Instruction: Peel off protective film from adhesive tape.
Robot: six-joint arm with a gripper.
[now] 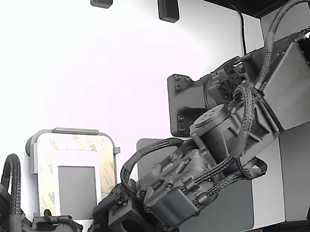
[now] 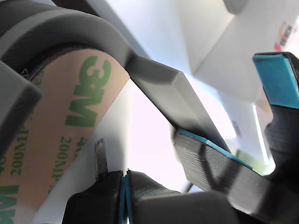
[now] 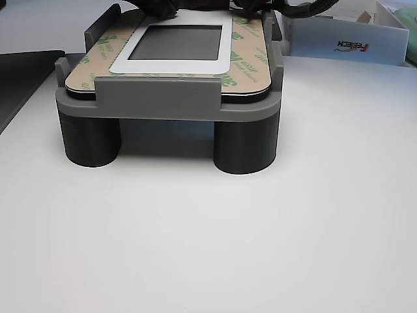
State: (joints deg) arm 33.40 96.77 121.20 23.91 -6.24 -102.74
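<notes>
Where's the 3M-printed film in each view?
Exterior view: protective film borders the dark square, lower left.
Wrist view: fills the near side, logo large.
Other view: on the raised fixture, top centre.
Shared landmark: the grey fixture rim.

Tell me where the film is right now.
The film lies flat as a border around the dark panel on the grey tray, at the exterior view's lower left, just beyond the claw.

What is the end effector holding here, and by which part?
Nothing, it seems. In the wrist view the end effector stands closed, its blue pads together, beside the 3M-printed film, which lies flat on its grey tray.
</notes>
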